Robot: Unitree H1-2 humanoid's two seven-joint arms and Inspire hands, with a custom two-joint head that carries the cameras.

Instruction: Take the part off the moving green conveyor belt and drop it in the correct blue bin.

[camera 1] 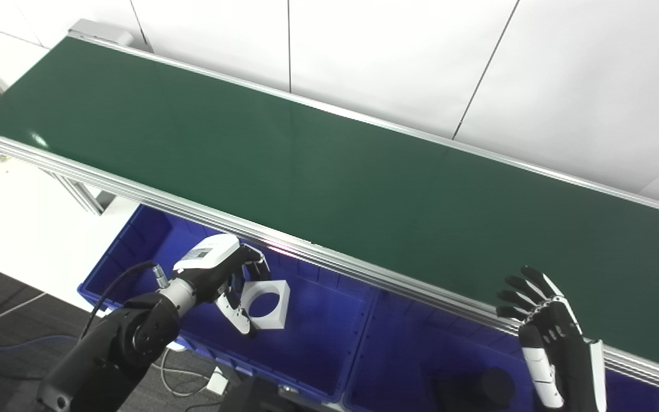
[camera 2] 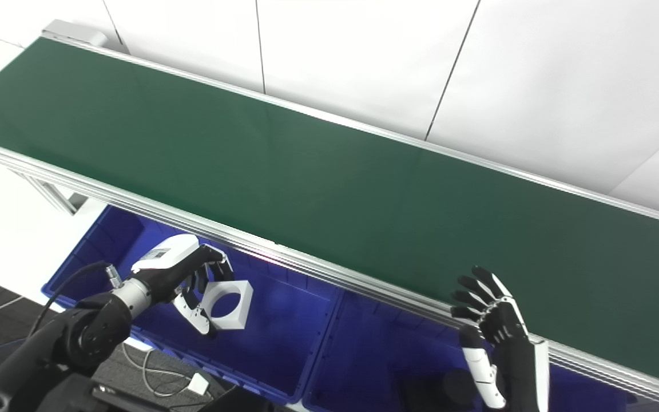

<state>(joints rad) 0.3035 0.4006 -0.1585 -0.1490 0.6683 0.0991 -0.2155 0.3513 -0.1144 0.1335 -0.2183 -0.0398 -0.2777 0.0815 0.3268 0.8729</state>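
Note:
The green conveyor belt (camera 1: 329, 171) runs diagonally from upper left to lower right, with no part on it. My left hand (camera 1: 223, 280) is below the belt's near rail, over the left blue bin (camera 1: 129, 246). It is shut on a white square part with a round hole (camera 1: 268, 304), with fingers above it and thumb below. My right hand (camera 1: 541, 326) is open and empty, fingers spread, at the belt's near rail on the lower right. The right blue bin (camera 1: 409, 343) lies to its left, below the rail.
A dark round object (camera 1: 495, 384) lies in the right bin. The aluminium rail (camera 1: 364, 269) runs along the belt's near edge above both bins. A white wall stands behind the belt. Cables lie on the floor at lower left (camera 1: 186, 383).

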